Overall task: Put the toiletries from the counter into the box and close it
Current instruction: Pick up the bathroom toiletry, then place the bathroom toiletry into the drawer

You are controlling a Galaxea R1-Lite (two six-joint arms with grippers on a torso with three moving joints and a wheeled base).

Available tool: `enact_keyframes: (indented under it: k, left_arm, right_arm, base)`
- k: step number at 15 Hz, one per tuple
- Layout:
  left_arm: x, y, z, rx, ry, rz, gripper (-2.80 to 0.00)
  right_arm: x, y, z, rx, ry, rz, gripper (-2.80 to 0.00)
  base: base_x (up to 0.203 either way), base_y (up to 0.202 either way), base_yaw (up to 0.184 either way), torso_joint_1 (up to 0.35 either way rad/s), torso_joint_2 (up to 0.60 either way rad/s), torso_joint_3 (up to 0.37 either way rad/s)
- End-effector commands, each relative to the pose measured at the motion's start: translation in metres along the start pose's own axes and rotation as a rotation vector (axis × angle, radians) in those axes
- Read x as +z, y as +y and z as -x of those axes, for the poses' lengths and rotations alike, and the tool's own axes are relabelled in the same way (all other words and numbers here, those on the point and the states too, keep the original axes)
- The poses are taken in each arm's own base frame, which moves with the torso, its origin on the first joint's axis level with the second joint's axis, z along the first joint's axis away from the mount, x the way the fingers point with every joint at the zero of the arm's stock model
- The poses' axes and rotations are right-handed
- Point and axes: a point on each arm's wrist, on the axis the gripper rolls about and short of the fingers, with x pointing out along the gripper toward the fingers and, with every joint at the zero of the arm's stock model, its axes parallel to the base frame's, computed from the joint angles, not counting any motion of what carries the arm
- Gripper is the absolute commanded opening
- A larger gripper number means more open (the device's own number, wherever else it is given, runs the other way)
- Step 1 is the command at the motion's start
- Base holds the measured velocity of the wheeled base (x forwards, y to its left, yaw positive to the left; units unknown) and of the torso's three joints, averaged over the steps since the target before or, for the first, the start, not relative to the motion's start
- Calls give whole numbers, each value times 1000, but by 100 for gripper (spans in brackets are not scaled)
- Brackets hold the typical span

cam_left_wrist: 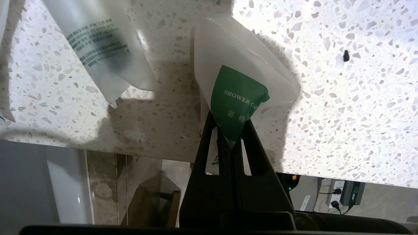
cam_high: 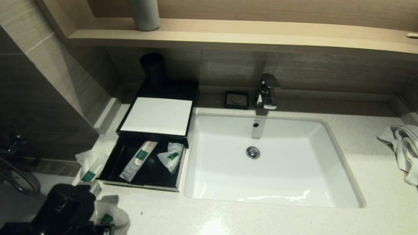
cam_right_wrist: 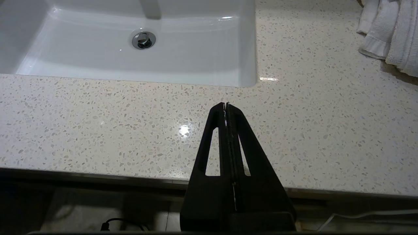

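Speckled pale stone forms the counter [cam_high: 294, 222] of a small bathroom, with a white rectangular sink [cam_high: 339, 169] set into it, a chrome faucet [cam_high: 266, 91] behind, a wooden shelf [cam_high: 261, 32] above, and a crumpled white towel [cam_high: 403, 147] at the right end. Left of the sink stands the black box [cam_high: 156, 85], its drawer [cam_high: 111, 163] pulled out toward the robot and a white card [cam_high: 156, 115] lying on its top. Inside the drawer lie 2 white sachets with green labels: a long narrow packet [cam_high: 137, 160] angled from near left to far right, and a small crumpled pouch [cam_high: 170, 156] just beside it. Another long packet [cam_high: 88, 173] rests on the counter against the drawer's left side, its long axis pointing roughly away from the robot. At the counter's near left corner, the left gripper [cam_left_wrist: 232, 130] is clamped on the lower corner of a shower cap sachet [cam_left_wrist: 240, 88], a translucent white pouch with a green label reading "SHOWER CA"; the pouch fans out away from the fingertips over the stone. Near it lies a second clear wrapper [cam_left_wrist: 98, 42] with green print. The right gripper [cam_right_wrist: 226, 105] hovers over the counter's front edge, near the sink's right corner, fingers pressed together holding nothing.
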Motion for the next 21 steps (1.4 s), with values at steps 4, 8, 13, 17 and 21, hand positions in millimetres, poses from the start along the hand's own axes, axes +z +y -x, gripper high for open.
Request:
enact_keyframes:
  k: [4, 8, 13, 17, 21]
  left_arm:
    - [10, 3, 25, -58, -131, 39, -280]
    - [33, -2, 45, -108, -234, 68, -280]
    - [67, -16, 51, -124, -261, 77, -280]
    - [88, -32, 33, -110, -231, 66, -280]
    - [102, -44, 19, -106, -212, 54, -280]
  right_arm:
    - [0, 0, 0, 0, 0, 1, -280]
    - [0, 0, 0, 0, 0, 1, -280]
    - [0, 0, 0, 0, 0, 1, -280]
    - [0, 0, 0, 0, 0, 1, -280]
    - [0, 0, 0, 0, 0, 1, -280]
  base:
    - [0, 0, 0, 0, 0, 0]
    - [0, 0, 0, 0, 0, 0]
    - [0, 0, 0, 0, 0, 0]
    - [0, 0, 0, 0, 0, 0]
    - [0, 0, 0, 0, 0, 0]
